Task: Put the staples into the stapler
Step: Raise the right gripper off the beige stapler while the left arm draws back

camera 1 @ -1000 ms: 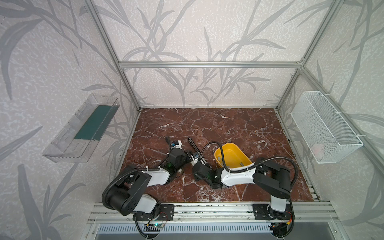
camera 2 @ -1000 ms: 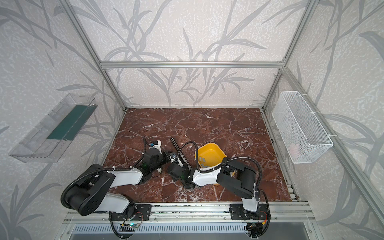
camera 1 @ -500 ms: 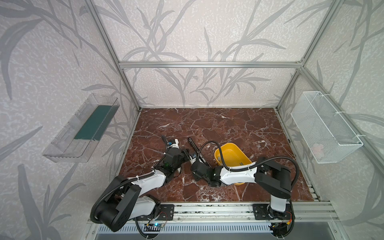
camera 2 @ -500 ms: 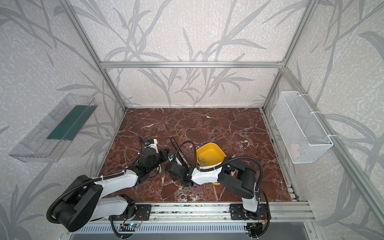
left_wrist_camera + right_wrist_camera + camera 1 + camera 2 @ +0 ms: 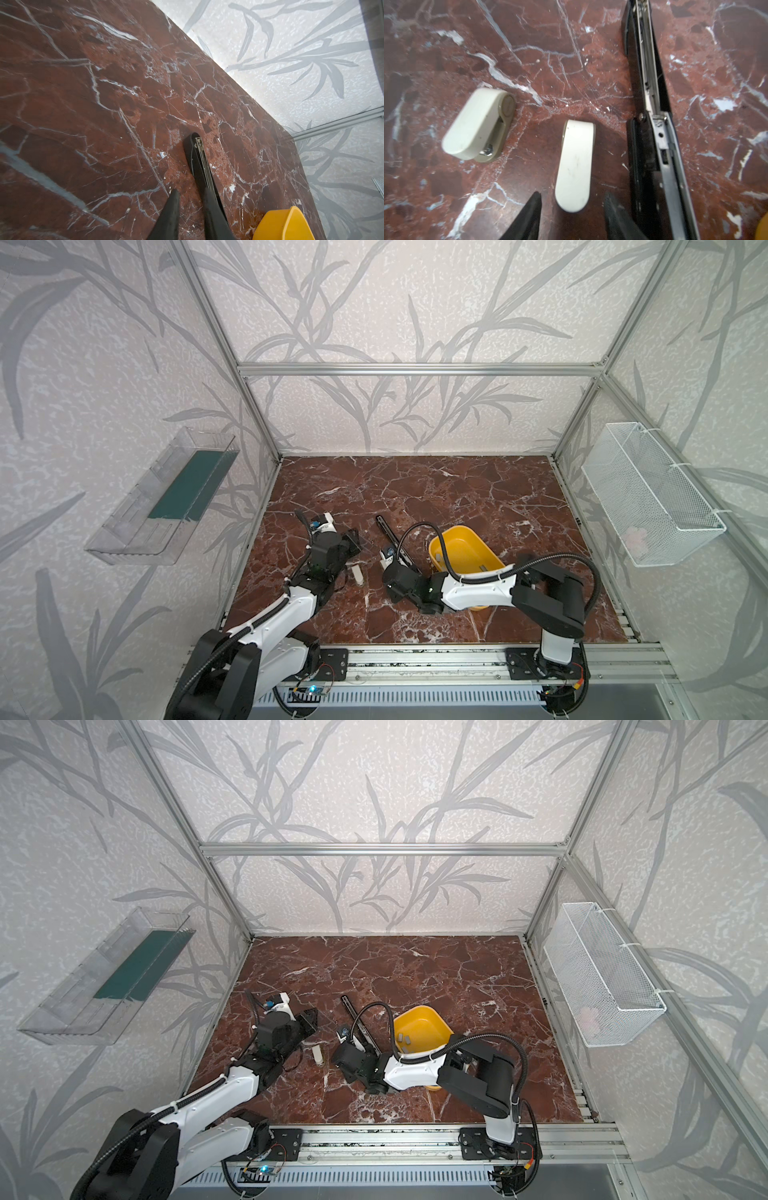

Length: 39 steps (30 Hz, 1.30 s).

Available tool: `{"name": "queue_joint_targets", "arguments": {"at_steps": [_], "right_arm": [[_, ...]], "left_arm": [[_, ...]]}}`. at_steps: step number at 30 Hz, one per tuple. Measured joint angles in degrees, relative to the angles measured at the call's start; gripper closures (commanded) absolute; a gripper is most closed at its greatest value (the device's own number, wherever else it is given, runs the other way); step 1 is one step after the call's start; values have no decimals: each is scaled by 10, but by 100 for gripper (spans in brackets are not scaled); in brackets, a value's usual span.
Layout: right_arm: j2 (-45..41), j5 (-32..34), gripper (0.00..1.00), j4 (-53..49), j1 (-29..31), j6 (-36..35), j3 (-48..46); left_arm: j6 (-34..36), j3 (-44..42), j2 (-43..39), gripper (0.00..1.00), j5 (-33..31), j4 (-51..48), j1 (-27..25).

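The stapler (image 5: pixel 392 540) is long, slim and black and lies open on the marble floor, its metal channel (image 5: pixel 654 124) facing up. My left gripper (image 5: pixel 191 194) is open by a narrow gap with only floor between its fingers; one finger (image 5: pixel 208 205) overlaps the stapler's near end. My right gripper (image 5: pixel 573 199) is open, and the rounded end of a loose cream piece (image 5: pixel 575 164) lies between its fingertips without touching them. Small grey strips (image 5: pixel 403 1039), staples by their look, lie in the yellow bin (image 5: pixel 432 1017).
A small cream stapler (image 5: pixel 477 124) lies beside the cream piece. In both top views a single cream thing (image 5: pixel 358 574) shows between the two arms. The yellow bin (image 5: pixel 478 541) stands right of the stapler. A wire basket (image 5: pixel 648 497) and a clear shelf (image 5: pixel 166 497) hang on the side walls.
Both grippers have opened, the right one wider. The left arm has stretched out, and its gripper has shifted slightly back and left, away from the right gripper.
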Motion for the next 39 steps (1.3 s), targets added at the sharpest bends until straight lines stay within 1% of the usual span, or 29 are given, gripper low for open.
{"name": "queue_joint_targets", "arguments": {"at_steps": [3,5,9,12,19,27,31,35,39], "right_arm": [[28,3,50,-4,0,6,14],[35,3,52,-6,0,8,28],[42,0,60,-9,0,12,37],[49,-1,64,-9,0,14,46],[71,-4,69,-9,0,24,75],[94,-11,68,-11,0,29,108],[95,-11,67,-11,1,30,111],[95,-11,62,-10,4,32,111],[95,-11,58,-10,9,33,111]], "left_arm": [[15,0,-37,73,-13,-24,1],[24,0,-61,72,-23,-39,1],[35,0,-96,71,-35,-46,1],[39,0,-109,71,-42,-49,1],[46,0,-113,71,-51,-56,1],[49,0,-117,71,-53,-61,1],[49,-1,-118,70,-53,-61,1],[50,-1,-118,70,-53,-61,1],[51,-1,-118,70,-55,-61,1]]}}
